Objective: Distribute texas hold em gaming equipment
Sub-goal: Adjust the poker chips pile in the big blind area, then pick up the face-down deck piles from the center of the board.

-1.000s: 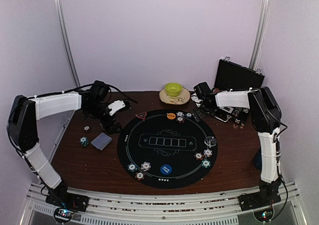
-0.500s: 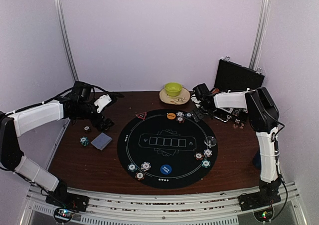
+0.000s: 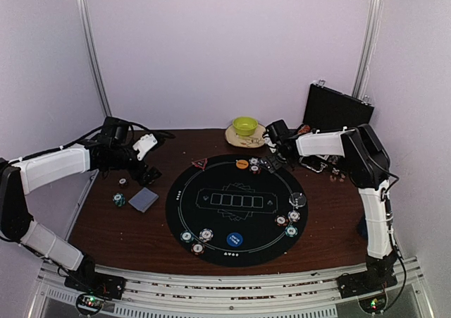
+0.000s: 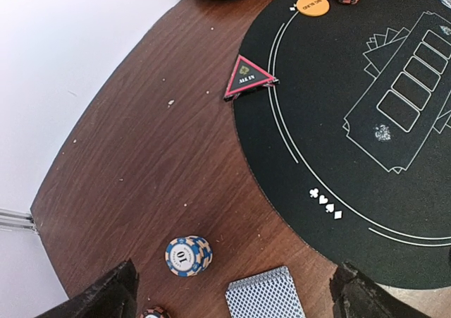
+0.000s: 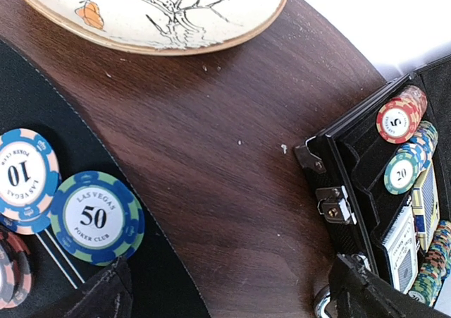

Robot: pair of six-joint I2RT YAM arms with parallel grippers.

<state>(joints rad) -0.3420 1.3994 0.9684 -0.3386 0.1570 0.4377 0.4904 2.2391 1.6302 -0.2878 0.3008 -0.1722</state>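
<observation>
Set-up partly laid out; both tools spread, holding nothing.

Chips sit in three clusters on the mat (image 3: 236,205): near-left (image 3: 197,239), right (image 3: 289,223) and far (image 3: 255,164). Blue disc (image 3: 235,240), orange disc (image 3: 242,164), clear disc (image 3: 298,199) placed; triangle marker (image 3: 199,164) at far-left rim. Likely left: cards (image 3: 143,199) and loose chips (image 3: 119,199) on the worktop (image 3: 127,226), left of the mat. Left tool (image 3: 148,173) hovers above the cards. Right tool (image 3: 273,161) hangs low over the far chips, near the plate (image 5: 141,1).

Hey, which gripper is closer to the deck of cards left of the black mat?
Left. The left gripper is open just behind the deck of cards. The right gripper is across the black mat, at its far right rim near the plate.
</observation>
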